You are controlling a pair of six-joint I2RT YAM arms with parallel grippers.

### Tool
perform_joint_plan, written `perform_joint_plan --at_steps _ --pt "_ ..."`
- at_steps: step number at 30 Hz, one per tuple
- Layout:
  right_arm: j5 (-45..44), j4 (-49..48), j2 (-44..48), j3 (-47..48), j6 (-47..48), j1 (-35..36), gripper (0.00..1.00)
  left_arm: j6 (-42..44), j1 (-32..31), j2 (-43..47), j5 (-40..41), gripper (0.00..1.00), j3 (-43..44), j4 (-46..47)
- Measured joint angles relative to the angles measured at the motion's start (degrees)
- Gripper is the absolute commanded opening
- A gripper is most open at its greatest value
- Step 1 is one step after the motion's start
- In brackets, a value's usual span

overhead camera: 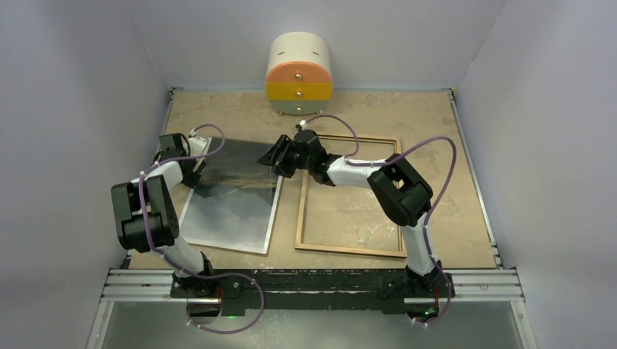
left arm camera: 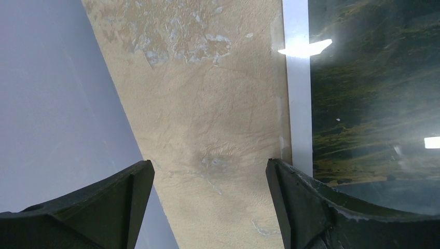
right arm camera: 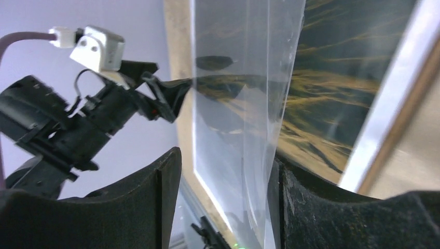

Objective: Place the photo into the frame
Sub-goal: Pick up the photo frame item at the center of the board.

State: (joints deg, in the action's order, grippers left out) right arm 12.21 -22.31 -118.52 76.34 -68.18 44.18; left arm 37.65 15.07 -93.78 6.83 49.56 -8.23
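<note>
Soft even light, white glare spots on the glossy photo (left arm camera: 373, 93).

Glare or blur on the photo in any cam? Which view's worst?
Left wrist: two hard white glare spots on the glossy photo, otherwise sharp. Right wrist: worst; a clear sheet standing between the fingers veils the photo behind it in haze, detail soft. Top external: pale sheen on the photo's near half, toward my base; lighting otherwise even.
</note>
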Motion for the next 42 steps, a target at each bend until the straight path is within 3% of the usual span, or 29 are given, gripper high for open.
perform_joint_plan --at_steps 10,12,16,19,29,34,39,42 --pt "7.8 -17.4 -3.1 -1.8 -10.0 1.8 0.46 0.1 -0.2 0.5 -1.2 0.85 0.2 -1.7" --pt "8.0 -17.5 -3.0 -1.8 -9.9 1.9 0.37 0.1 -0.1 0.5 -1.7 0.85 0.7 -3.0" --pt "8.1 -14.2 -2.1 -1.8 -7.2 1.9 0.09 -0.1 0.5 0.5 -3.3 0.86 2.9 -8.9" --pt "8.2 -9.7 -0.3 -1.7 -4.5 1.5 0.0 -0.1 1.2 0.6 -4.4 0.88 6.2 -14.6" --pt "13.5 10.8 11.0 3.4 9.1 -4.8 0.0 -1.3 0.8 3.3 -12.1 0.92 30.4 -30.2" --pt "15.9 26.7 23.3 2.2 18.9 -14.7 0.0 -2.6 -7.8 5.9 -15.5 0.93 31.0 -34.1" --pt "15.0 40.0 40.2 -6.3 26.4 -27.5 0.0 -5.5 -19.6 5.5 -18.2 0.94 29.2 -35.5" --pt "13.7 47.7 47.7 -8.8 28.7 -31.1 0.0 -7.9 -26.5 4.2 -18.9 0.94 29.5 -35.6"
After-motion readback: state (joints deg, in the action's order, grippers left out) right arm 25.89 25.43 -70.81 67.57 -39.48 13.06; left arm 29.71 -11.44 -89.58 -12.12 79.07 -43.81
